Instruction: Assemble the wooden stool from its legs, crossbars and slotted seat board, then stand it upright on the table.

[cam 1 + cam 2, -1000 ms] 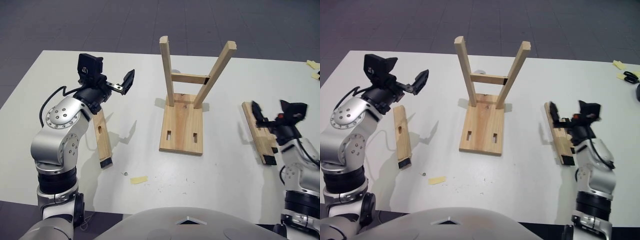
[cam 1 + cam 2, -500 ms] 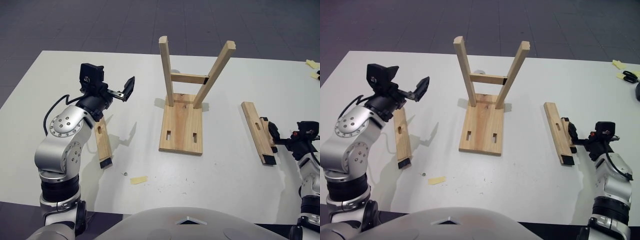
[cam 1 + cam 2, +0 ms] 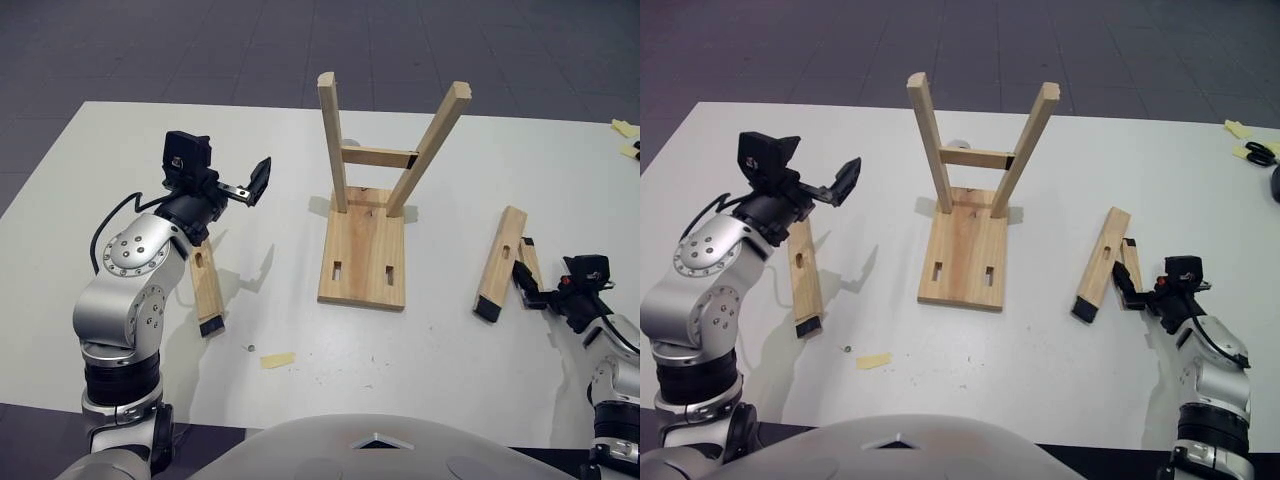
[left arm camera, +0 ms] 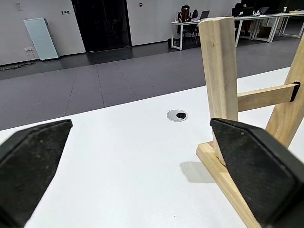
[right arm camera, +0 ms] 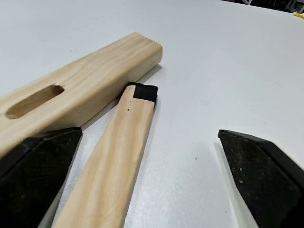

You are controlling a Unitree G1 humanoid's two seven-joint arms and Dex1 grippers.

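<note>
Pale wood stands in the middle of the white surface. The seat board lies flat, with two upright legs at its far end and a fitted crossbar joining them. Its near end carries two empty slots. Open surface runs along both sides of the board and past its near edge, broken only by a yellow tape scrap and a small dark speck at the near left.

To the left, the left loose leg lies flat, well apart from the board, its far end under the left arm. The left jaws hang raised off the surface, facing the upright legs. They are wide apart, with nothing between the black pads. A round grommet sits in the surface beyond them.

To the right, the right loose leg lies slanted, its black-capped end nearest, with bare surface between it and the board. The loose crossbar lies just right of it, its black-tipped far end touching the leg's side. The right jaws sit low at the crossbar's near end. They are apart, with a pad on either side and bare surface between that pad and the crossbar. Yellow scraps lie at the far right edge.
</note>
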